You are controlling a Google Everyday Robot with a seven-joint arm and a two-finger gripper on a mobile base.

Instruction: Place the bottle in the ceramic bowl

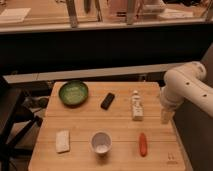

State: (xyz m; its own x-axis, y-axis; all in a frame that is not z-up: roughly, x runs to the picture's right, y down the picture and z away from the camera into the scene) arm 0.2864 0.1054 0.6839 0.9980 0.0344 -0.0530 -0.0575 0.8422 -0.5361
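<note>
A small white bottle (136, 106) stands upright on the wooden table (80, 125), right of centre. The green ceramic bowl (73, 93) sits at the table's far left and holds nothing that I can see. My white arm comes in from the right, and the gripper (166, 116) hangs at the table's right edge, a short way right of the bottle and apart from it. Nothing shows in the gripper.
A black rectangular object (107, 101) lies between bowl and bottle. A white cup (101, 142) stands at front centre, an orange carrot-like object (143, 144) at front right, a white sponge-like block (62, 141) at front left. A dark chair (10, 120) is to the left.
</note>
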